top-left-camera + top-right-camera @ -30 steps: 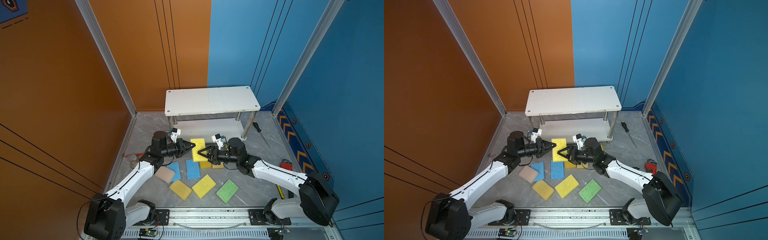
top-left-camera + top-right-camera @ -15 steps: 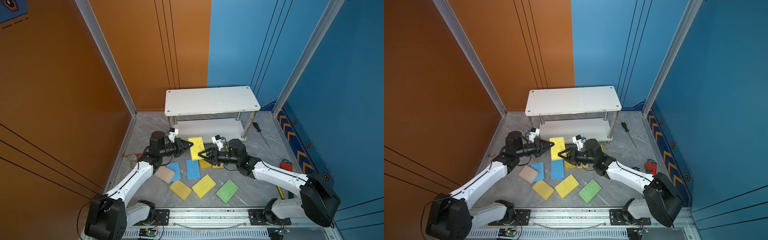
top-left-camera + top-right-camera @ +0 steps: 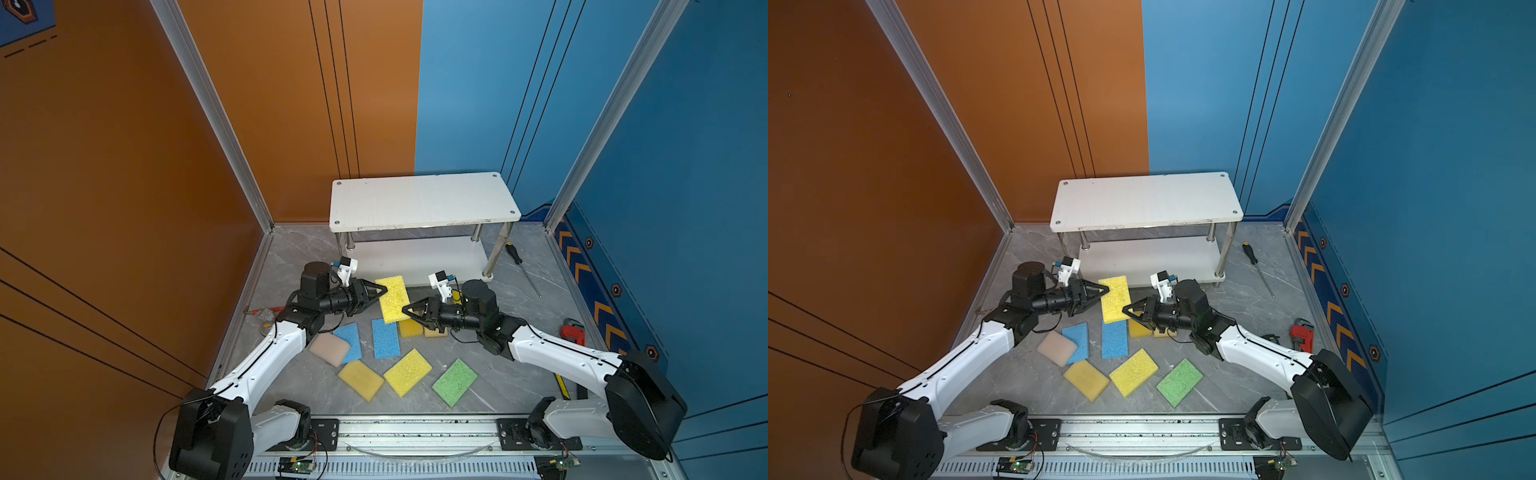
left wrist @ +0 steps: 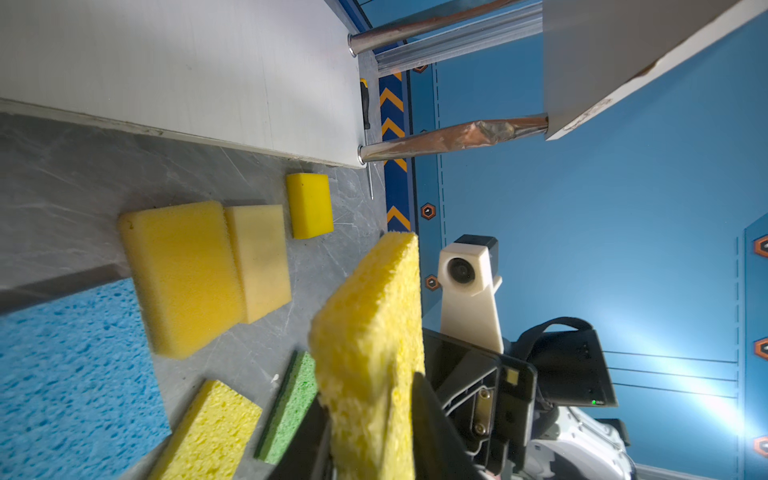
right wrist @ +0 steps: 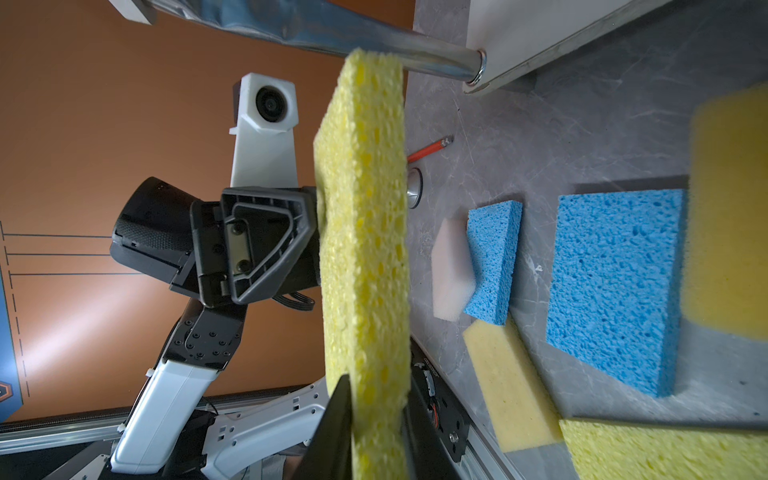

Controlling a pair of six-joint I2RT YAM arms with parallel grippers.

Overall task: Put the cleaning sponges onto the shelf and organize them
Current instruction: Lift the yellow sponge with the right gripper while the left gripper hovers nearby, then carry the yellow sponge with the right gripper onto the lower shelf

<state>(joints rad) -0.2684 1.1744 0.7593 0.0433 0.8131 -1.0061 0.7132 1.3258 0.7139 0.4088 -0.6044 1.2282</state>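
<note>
- The yellow sponge (image 3: 392, 298) hangs in the air just in front of the shelf (image 3: 424, 199), near the front edge of its lower board. It is between the two claws, and both boards of the shelf are bare.
- The right claw (image 3: 407, 311) is closed on one corner of the sponge. In the right wrist view the foam sits tight between its two fingers (image 5: 336, 424).
- The left claw (image 3: 380, 290) has its jaws on both sides of the opposite edge. I cannot tell if they press the foam or only stand around it.
- Risk: if one claw lets go before the other has a firm hold, the sponge can drop. It would fall on the other sponges (image 3: 407, 376), which lie on the table (image 3: 519, 332) in front of the shelf.
- Risk: a hold on the corner only is weak. I think the soft foam may bend or turn in the jaws and then arrive crooked at the shelf.
- Risk: if both claws pull at once, the foam may stretch or slip out.
- Risk: the chrome posts and the top board are near, so a careless move toward the shelf may knock the sponge against them.
- Look of the sponge: a bright yellow, thick rectangular slab with many coarse holes and slightly rough edges. It is probably light and easy to squeeze.
</note>
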